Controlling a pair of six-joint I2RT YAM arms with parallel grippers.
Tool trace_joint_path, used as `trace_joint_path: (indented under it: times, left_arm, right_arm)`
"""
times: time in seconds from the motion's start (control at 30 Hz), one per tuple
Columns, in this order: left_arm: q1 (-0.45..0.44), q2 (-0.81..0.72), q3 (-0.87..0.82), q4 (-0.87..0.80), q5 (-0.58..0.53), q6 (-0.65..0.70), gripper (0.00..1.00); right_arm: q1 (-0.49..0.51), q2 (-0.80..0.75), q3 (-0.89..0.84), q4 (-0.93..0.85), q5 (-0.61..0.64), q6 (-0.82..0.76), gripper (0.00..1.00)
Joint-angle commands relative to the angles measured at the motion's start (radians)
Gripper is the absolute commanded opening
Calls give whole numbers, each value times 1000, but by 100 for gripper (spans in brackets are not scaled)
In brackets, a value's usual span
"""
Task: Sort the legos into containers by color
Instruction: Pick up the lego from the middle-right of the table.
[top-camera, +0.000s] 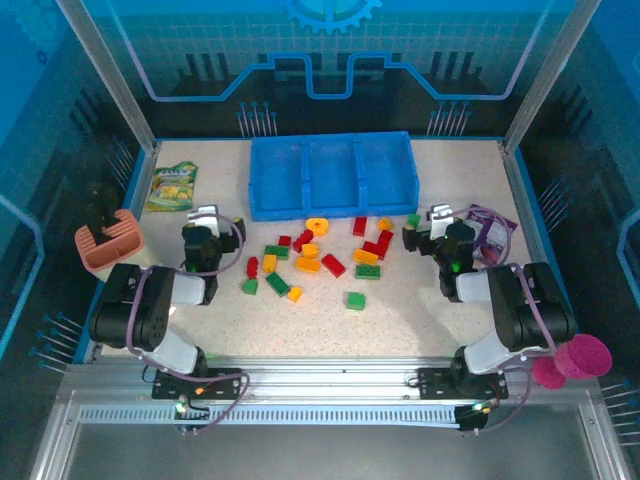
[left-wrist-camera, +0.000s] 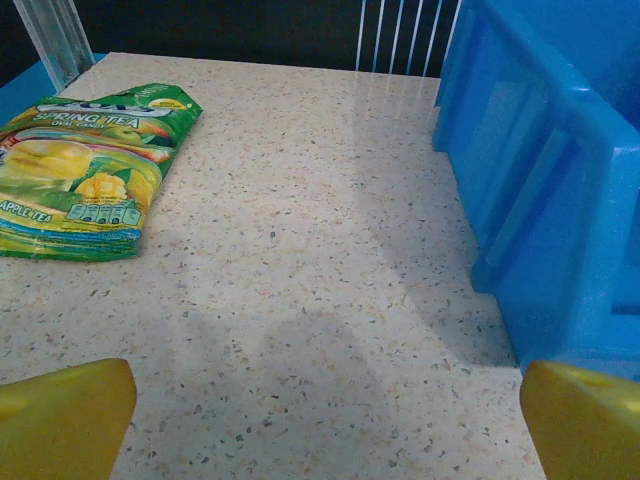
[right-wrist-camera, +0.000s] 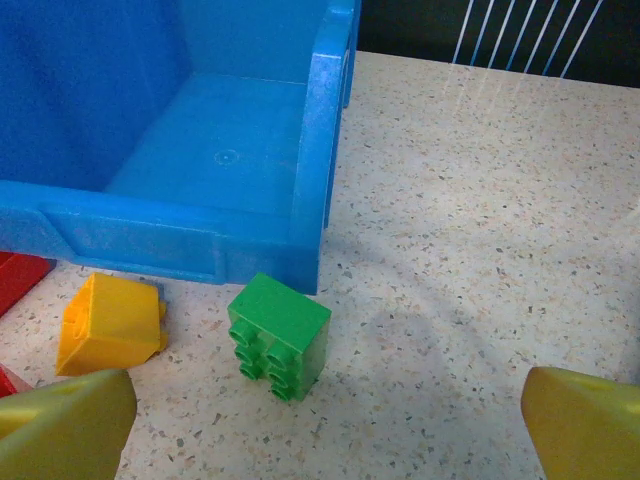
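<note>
Nothing is sorted yet. The left gripper (left-wrist-camera: 320, 425) and right gripper (right-wrist-camera: 322, 430) both gape wide, holding nothing. A green brick (right-wrist-camera: 280, 335) sits just ahead of the right gripper, by the tray (right-wrist-camera: 150, 235) corner. For now that gripper hovers still.

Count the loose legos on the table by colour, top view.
Red legos: 7
Yellow-orange legos: 7, including the ring
Green legos: 6
Total: 20
Some red ones touch each other, so that count could be off by one.
</note>
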Motion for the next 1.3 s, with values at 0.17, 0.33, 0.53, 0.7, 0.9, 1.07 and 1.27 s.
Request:
trace_joint_path:
  times: [0.17, 0.33, 0.53, 0.7, 0.9, 1.07, 1.27]
  left_arm:
    - [-1, 4, -9, 32, -13, -9, 99]
    - [-1, 4, -8, 31, -12, -9, 99]
    - [-1, 4, -9, 31, -13, -9, 100]
    - [-1, 4, -9, 31, -13, -9, 99]
    - [-1, 4, -9, 31, -13, -10, 99]
    - [-1, 2, 6, 6, 37, 5, 99]
    - [2, 3, 19, -22, 130, 36, 99]
  right_arm:
    - [-3, -5, 7, 33, 10, 9, 100]
    - [-2, -5, 7, 33, 10, 9, 100]
    - [-3, -5, 7, 33, 10, 9, 100]
    - [-3, -5, 8, 33, 10, 9, 100]
    - [-3, -5, 7, 33, 10, 9, 100]
    - [-5, -5, 8, 30, 7, 10, 100]
    - [-2, -216, 86, -263, 116, 54, 100]
